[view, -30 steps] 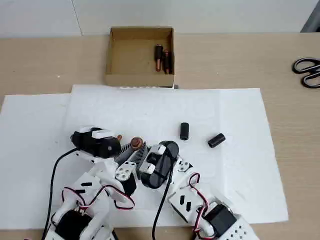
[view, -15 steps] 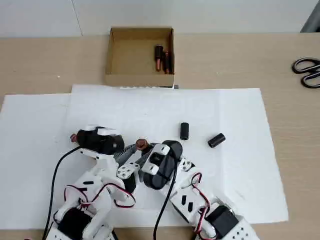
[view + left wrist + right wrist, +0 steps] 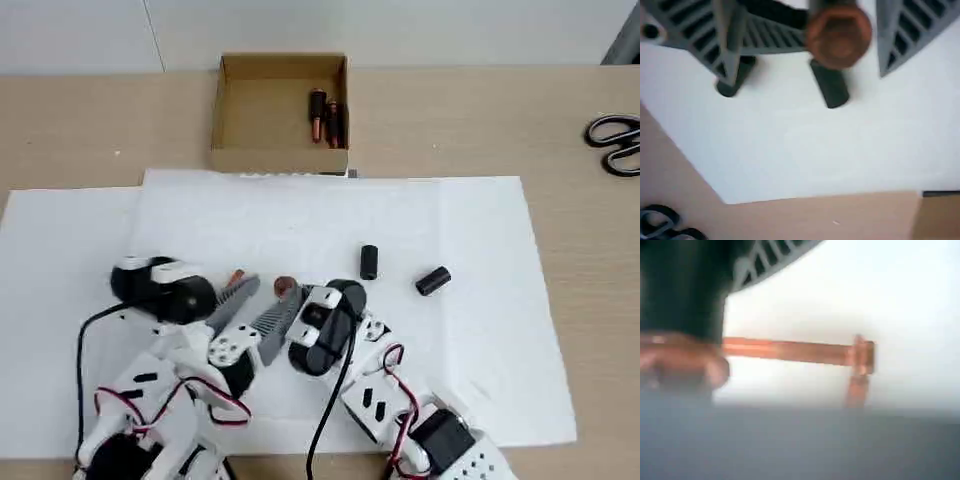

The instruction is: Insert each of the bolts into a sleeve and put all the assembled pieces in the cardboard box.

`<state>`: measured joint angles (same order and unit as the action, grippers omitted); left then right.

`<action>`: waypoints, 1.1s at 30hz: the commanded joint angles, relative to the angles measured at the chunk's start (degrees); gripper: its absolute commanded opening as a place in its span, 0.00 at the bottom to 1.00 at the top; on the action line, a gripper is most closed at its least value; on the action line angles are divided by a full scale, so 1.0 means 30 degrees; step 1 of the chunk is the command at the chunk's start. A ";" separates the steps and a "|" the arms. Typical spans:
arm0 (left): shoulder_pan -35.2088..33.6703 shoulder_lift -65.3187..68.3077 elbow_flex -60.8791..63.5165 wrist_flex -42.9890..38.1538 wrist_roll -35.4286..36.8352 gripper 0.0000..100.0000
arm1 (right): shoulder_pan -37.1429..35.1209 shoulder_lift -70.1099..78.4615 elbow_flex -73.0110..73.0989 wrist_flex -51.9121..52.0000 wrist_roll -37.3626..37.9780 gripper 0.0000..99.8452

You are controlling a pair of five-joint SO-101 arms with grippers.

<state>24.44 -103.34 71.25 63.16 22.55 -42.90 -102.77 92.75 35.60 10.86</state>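
High view: left gripper (image 3: 270, 292) apart around the copper bolt (image 3: 284, 286), right gripper (image 3: 294, 296) clamped on it.

left sleeve (image 3: 369, 262) beside right sleeve (image 3: 432, 281) on paper (image 3: 480, 230), cardboard box (image 3: 228, 158) behind

An open cardboard box (image 3: 280, 158) sits at upper centre-left. Two sleeved bolts (image 3: 318, 115) lie against its right wall. Right of centre lie two loose black sleeves, the near sleeve (image 3: 369, 262) and the tilted sleeve (image 3: 432, 281). At lower centre is a copper hex-headed bolt (image 3: 284, 286), with a bare bolt (image 3: 236, 277) lying just left.
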 commanded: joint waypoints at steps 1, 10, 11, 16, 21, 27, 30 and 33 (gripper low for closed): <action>-0.1670 -0.0088 -0.0806 -0.0293 -0.0850 0.18 | 0.0659 -0.0220 -0.0205 -0.0689 0.0059 0.00; -0.3399 -0.0147 -0.0571 -0.0557 -0.1084 0.01 | 0.3092 -0.0220 -0.0117 -0.0659 -0.0381 0.00; -0.3663 -0.0147 -0.0249 -0.0586 -0.1084 0.01 | 0.3619 -0.0220 -0.0117 -0.0659 -0.1026 0.00; -0.5538 -0.0147 0.1919 -0.0586 -0.1260 0.01 | 0.5875 -0.0015 -0.0908 -0.0513 -0.4454 0.00; -0.6769 -0.0147 0.3853 -0.0703 -0.3106 0.01 | 0.6784 0.0015 -0.2784 -0.0513 -0.5626 0.00; -0.6828 -0.0176 0.5817 -0.0703 -0.3282 0.01 | 0.6813 0.1216 -0.5451 -0.0278 -0.5568 0.00; -0.6828 -0.0176 0.6549 -0.0703 -0.3282 0.01 | 0.6813 0.3883 -0.7121 -0.0015 -0.5656 0.00; -0.6916 -0.0176 0.7018 -0.0703 -0.3282 0.01 | 0.7223 0.7429 -0.9289 -0.0366 -0.6154 0.00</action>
<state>4.13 -103.34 91.82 62.64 12.97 -22.51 -88.79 73.05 35.78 -5.93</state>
